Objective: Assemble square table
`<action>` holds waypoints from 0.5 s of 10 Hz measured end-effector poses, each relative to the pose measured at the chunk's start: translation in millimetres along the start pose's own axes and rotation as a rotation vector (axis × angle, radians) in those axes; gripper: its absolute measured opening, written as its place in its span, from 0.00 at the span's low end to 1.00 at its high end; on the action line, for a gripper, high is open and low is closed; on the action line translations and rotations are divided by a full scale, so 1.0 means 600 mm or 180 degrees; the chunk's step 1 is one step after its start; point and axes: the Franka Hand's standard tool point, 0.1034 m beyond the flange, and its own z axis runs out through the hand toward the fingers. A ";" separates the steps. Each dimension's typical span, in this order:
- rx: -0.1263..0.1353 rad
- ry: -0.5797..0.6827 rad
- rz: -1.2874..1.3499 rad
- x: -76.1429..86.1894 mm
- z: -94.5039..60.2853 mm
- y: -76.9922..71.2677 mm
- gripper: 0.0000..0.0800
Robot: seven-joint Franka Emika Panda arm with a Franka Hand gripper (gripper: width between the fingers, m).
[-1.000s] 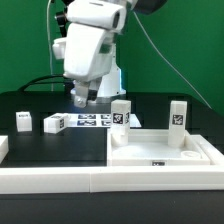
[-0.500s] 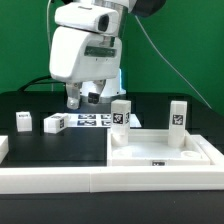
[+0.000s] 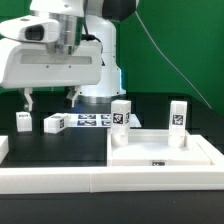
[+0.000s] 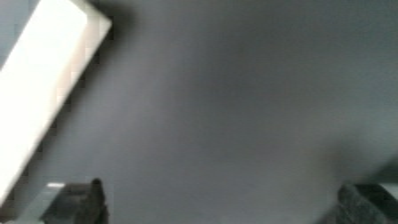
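Four leg blocks (image 3: 55,123) show: two sit at the exterior view's left, and two stand upright along the far edge of the square table top (image 3: 165,152), near and right. The marker board (image 3: 92,121) lies between the pairs. The gripper (image 3: 50,100) hangs above the left pair, jaws spread wide, holding nothing. The wrist view's white strip (image 4: 54,100) is blurred, possibly a leg.

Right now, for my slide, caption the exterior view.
Open gripper over black table; four leg blocks sit near the square tabletop.
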 end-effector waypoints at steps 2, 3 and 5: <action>0.0011 -0.0011 0.0468 0.002 0.002 -0.004 0.81; 0.0012 -0.0011 0.0577 0.002 0.002 -0.004 0.81; 0.0113 0.0010 0.1288 -0.020 0.007 -0.007 0.81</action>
